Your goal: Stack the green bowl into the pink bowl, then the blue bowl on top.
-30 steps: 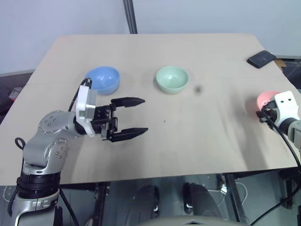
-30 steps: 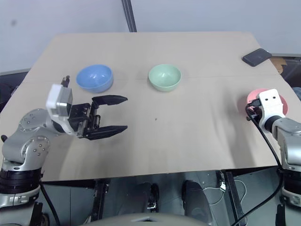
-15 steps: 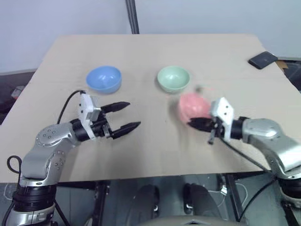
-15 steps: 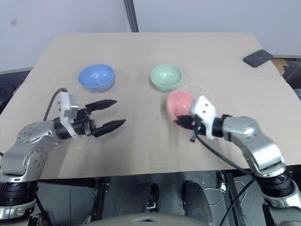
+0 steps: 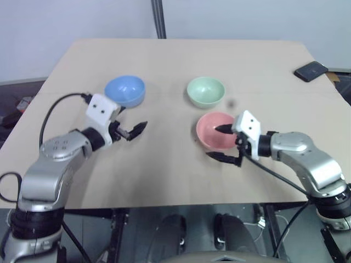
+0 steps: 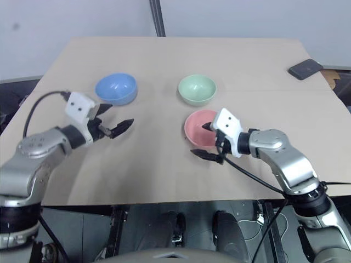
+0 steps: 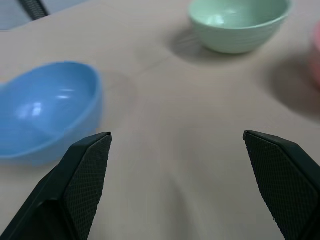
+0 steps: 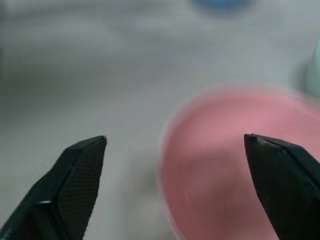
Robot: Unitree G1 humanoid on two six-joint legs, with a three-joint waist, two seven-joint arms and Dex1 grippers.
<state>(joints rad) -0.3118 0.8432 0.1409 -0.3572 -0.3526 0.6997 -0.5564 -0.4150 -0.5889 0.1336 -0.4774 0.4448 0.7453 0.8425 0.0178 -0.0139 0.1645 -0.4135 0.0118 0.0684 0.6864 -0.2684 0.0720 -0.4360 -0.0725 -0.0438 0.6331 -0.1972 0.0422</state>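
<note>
Now we are spreading the right gripper (image 5: 222, 143) astride the pink bowl (image 5: 214, 130), apparently freeing it as stack base; left gripper (image 7: 177, 165) is gaping toward the green bowl.

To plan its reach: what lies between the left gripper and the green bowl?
Only bare table lies between the left gripper and the green bowl, as the left eye view shows.

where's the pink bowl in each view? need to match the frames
Left eye view: pink bowl right of centre on the table, just nearer the robot than the green bowl, with the right gripper open at its rim.
Right eye view: same spot, centre.
Left wrist view: a pink sliver at the right edge.
Right wrist view: large, lower right, between the open jaws.
Shared landmark: the green bowl beside it.
</note>
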